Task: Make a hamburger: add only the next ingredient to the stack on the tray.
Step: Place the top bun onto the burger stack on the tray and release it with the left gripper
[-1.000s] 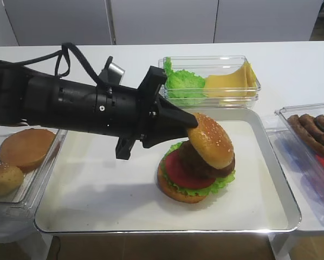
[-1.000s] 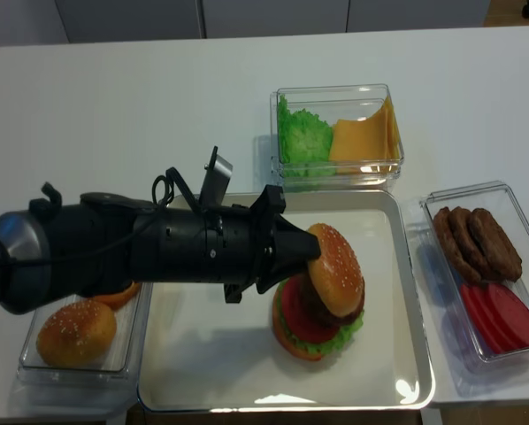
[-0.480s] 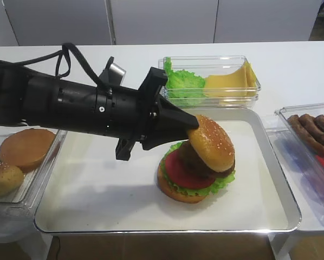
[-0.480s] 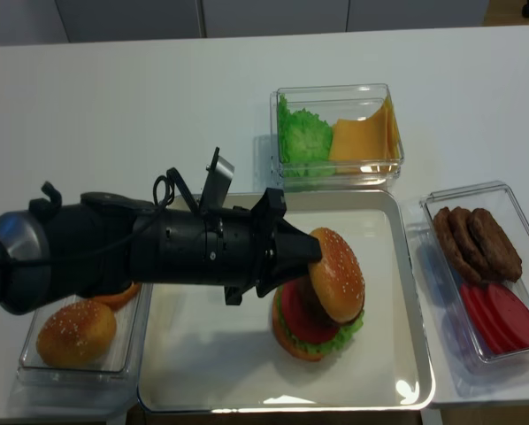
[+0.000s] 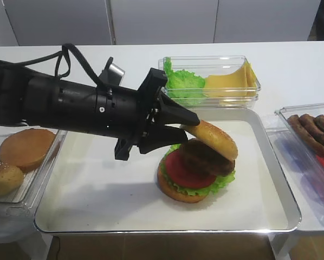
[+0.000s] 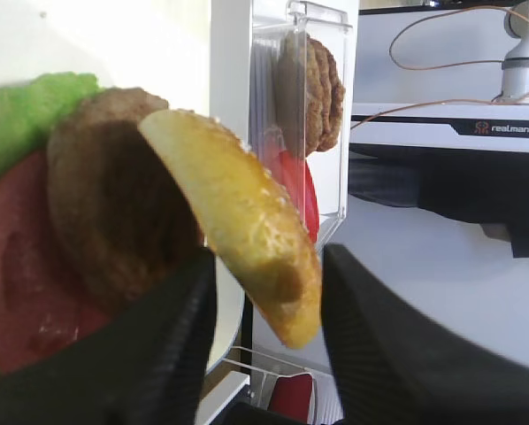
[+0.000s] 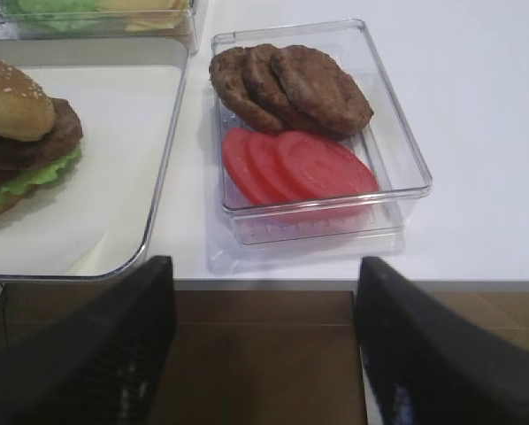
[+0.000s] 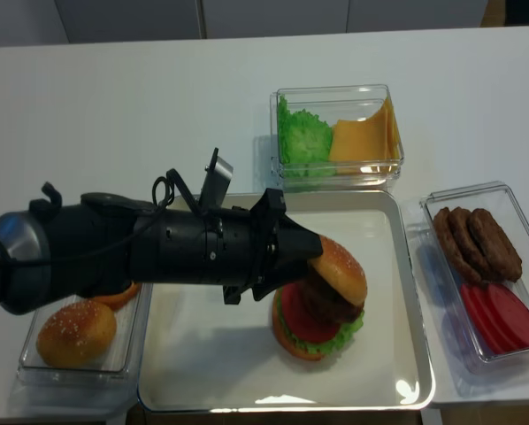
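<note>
Matte black arm, looped cable

In the left wrist view we see the sesame bun top edge-on and clearly, with its near edge between the left gripper's fingers. The lettuce and tomato slice run off the frame's left edge. In the right wrist view the stack is cut at the left edge, and the right gripper's fingers are dark blurs along the bottom. In the first overhead view the patty box leaves the frame at right.
</note>
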Robot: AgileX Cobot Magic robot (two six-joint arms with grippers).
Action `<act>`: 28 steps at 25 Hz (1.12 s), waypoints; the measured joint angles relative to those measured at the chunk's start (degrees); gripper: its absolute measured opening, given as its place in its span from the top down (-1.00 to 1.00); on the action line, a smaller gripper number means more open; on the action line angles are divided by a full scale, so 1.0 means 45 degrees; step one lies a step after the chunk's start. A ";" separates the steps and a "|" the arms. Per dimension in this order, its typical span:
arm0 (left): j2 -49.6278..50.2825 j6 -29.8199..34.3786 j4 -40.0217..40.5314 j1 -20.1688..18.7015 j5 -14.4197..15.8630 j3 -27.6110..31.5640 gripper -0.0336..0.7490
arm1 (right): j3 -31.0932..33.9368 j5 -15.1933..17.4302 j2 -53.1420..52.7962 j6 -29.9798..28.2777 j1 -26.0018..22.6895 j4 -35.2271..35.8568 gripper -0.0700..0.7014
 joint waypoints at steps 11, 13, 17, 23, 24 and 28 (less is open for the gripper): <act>0.0000 -0.0100 0.0532 0.0000 0.0137 0.0000 0.11 | 0.0000 0.0000 0.0000 0.0000 0.0000 0.0000 -0.46; 0.0000 -0.0100 0.0553 0.0000 0.0137 0.0000 0.11 | 0.0000 0.0000 0.0000 0.0000 0.0000 0.0000 -0.46; 0.0000 -0.0127 0.0579 0.0000 0.0187 0.0000 0.11 | 0.0000 0.0000 0.0000 0.0000 0.0000 0.0000 -0.46; 0.0000 -0.0150 0.0579 0.0061 0.0357 0.0000 0.11 | 0.0000 0.0000 0.0000 0.0000 0.0000 0.0000 -0.46; 0.0000 -0.0150 0.0600 0.0148 0.0452 0.0000 0.11 | 0.0000 0.0000 0.0000 0.0000 0.0000 0.0000 -0.46; 0.0000 -0.0150 0.0647 0.0460 0.0952 0.0000 0.11 | 0.0000 0.0000 0.0000 0.0000 0.0000 0.0000 -0.46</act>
